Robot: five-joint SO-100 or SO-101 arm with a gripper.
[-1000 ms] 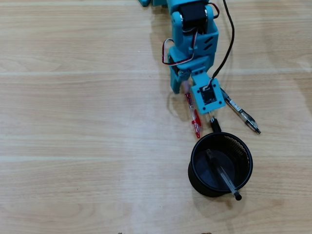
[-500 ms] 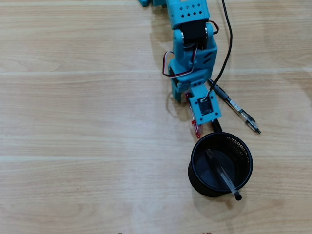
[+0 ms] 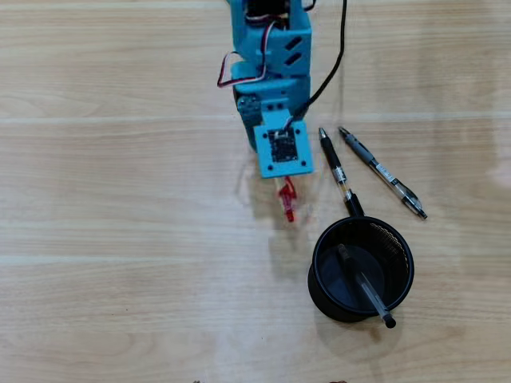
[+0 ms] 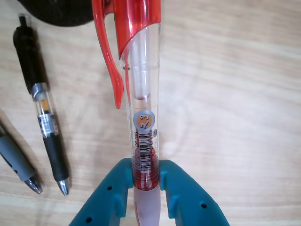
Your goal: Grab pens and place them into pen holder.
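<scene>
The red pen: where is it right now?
The red pen is clamped between the gripper fingers; in the overhead view it pokes out below the arm, left of the black pen and up-left of the pen holder.

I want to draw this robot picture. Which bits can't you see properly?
- Overhead view: the red pen is mostly hidden under the arm's camera board.
- Wrist view: the pen holder is cut off by the top edge.
- Wrist view: the grey pen is cut off by the left edge.
</scene>
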